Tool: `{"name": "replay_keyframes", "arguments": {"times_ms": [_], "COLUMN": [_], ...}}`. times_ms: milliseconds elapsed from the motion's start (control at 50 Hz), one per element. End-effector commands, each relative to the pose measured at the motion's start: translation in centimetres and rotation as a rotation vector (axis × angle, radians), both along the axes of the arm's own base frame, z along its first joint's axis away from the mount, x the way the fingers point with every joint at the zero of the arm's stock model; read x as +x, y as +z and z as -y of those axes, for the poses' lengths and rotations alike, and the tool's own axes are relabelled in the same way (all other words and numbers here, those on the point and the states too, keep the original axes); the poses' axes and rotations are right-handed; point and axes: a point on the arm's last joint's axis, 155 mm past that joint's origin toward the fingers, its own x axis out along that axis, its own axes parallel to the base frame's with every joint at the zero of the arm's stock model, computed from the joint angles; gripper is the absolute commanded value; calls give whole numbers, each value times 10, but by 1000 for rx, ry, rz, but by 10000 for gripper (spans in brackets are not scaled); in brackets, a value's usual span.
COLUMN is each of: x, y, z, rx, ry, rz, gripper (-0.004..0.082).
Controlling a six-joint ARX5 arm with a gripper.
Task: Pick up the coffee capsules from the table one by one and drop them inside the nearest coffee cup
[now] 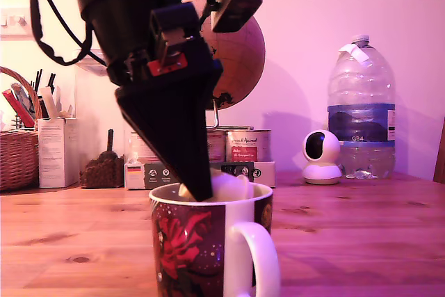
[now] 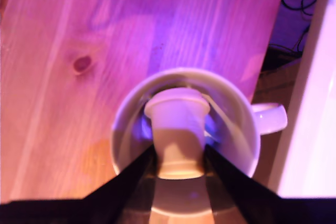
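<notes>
Capsule (image 2: 177,129) front and centre: one cream-white coffee pod sits pinched between the two black fingers (image 2: 128,179) of the gripper (image 2: 178,163), jaws clamped on its tapered body, flared rim pointing away from the wrist. It hangs right over the mouth of the coffee cup (image 2: 239,124), the white interior ringing it all round in the wrist view. The mug's white handle (image 2: 270,117) juts out at about three o'clock there.

From the exterior view, the gripper (image 1: 198,189) comes down from twelve o'clock, its dark wedge tip dipping to the rim of the coffee cup (image 1: 188,241), with the pale pod (image 1: 229,187) just peeking above the rim beside it. Red floral print shows on the dark outside, and the handle (image 1: 261,259) curves at about four o'clock. The mug stands on the reddish wooden table (image 1: 361,234). Behind it, well apart, stand tin cans (image 1: 240,145), a white round camera (image 1: 322,156), a big water bottle (image 1: 361,109) and, at nine o'clock, a wicker basket (image 1: 17,154).
</notes>
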Motion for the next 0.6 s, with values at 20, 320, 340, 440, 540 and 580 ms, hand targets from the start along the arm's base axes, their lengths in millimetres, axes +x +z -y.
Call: {"name": "replay_keyframes", "arguments": {"times_ms": [20,320,340,440,540,580], "x": [0,1,1,1,1,1], "y": [4,4,4,5,6,6], "z": [3,4,4,8,9,10], "rx": [-9,-13,-15,-26,-32,-34], "ry": [-9,-7,-4,11,21,18], "rz": [5,7,7,8,6,6], "gripper": [198,315,386,750,782,782]}}
